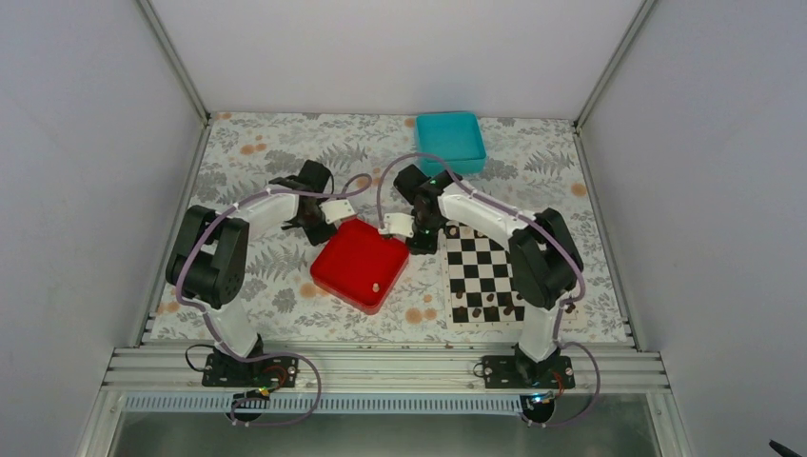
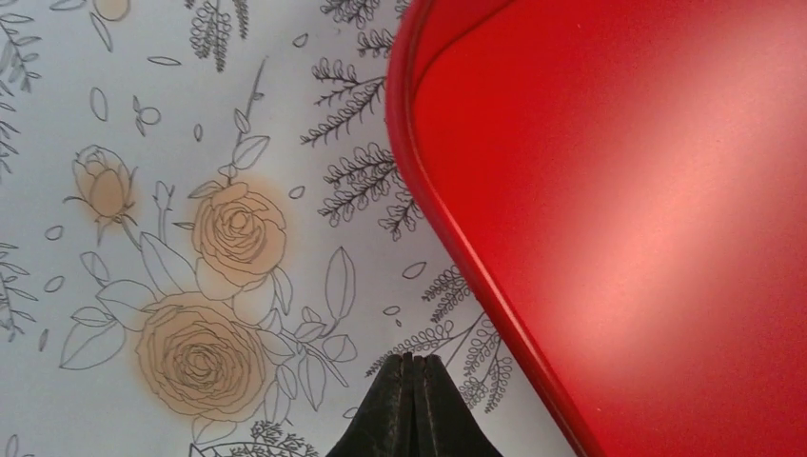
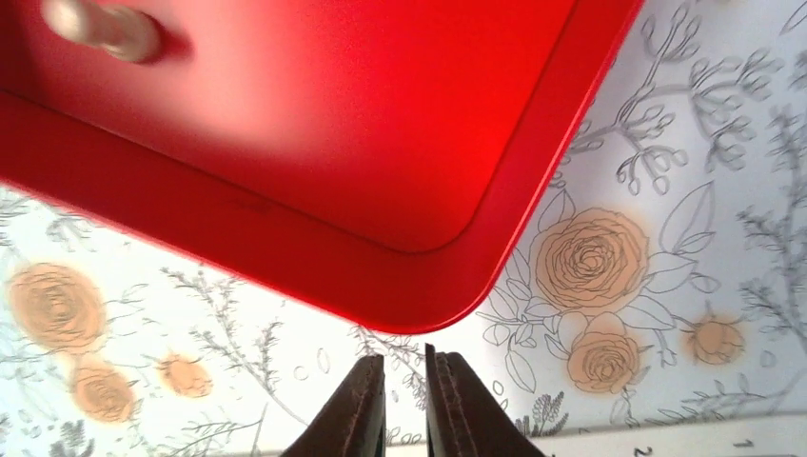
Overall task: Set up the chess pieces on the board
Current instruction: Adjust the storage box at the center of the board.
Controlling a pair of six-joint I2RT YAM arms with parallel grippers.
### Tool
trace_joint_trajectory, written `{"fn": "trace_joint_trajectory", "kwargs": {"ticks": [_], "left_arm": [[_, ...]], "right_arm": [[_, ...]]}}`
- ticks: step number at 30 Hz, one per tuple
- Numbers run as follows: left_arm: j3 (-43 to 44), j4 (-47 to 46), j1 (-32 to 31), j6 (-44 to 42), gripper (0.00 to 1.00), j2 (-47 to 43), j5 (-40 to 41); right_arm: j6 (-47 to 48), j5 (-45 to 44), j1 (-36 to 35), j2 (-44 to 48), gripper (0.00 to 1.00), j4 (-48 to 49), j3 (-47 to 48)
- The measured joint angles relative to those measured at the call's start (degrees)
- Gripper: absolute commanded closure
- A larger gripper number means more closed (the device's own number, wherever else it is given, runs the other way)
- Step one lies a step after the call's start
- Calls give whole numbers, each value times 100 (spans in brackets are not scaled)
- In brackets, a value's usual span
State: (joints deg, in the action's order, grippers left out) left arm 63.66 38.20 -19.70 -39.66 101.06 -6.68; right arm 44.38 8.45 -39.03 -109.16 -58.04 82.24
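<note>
One pale chess piece (image 1: 375,286) lies in the red tray (image 1: 343,255) near its front corner; it also shows blurred in the right wrist view (image 3: 100,27). The checkered board (image 1: 479,257) lies right of the tray, with a few dark pieces on its near rows. My left gripper (image 1: 319,231) is shut and empty (image 2: 412,360), over the cloth just off the tray's left rim (image 2: 447,228). My right gripper (image 1: 423,248) hangs between tray and board, its jaws a narrow gap apart and empty (image 3: 404,364), facing a tray corner (image 3: 419,305).
A teal tray (image 1: 450,140) stands at the back, behind the right arm. The board's pale border with printed numbers shows at the bottom right of the right wrist view (image 3: 685,440). Flowered tablecloth (image 1: 257,152) covers the table; grey walls close in three sides.
</note>
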Motion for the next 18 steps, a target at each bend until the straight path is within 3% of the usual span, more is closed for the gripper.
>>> {"fn": "trace_joint_trajectory", "kwargs": {"ticks": [3, 4, 6, 9, 11, 13, 18], "left_arm": [[-4, -94, 15, 0, 97, 0, 2], [-4, -151, 31, 0, 92, 0, 9], [-7, -271, 79, -22, 71, 0, 107], [50, -391, 267, -81, 30, 2, 269], [199, -415, 483, -92, 19, 4, 352], [365, -595, 660, -72, 1, 4, 490], [409, -992, 848, -26, 0, 4, 852]], "right_arm": [[-116, -13, -192, 323, 55, -81, 31], [-184, -20, -280, 389, 49, -138, 90], [-286, -44, -511, 437, 41, -240, 308], [-420, -146, -938, 339, 32, -380, 699], [-516, -175, -1176, 184, 28, -442, 925], [-586, -216, -1375, -33, 28, -457, 1078], [-732, -319, -1604, -570, 30, -459, 1176]]}}
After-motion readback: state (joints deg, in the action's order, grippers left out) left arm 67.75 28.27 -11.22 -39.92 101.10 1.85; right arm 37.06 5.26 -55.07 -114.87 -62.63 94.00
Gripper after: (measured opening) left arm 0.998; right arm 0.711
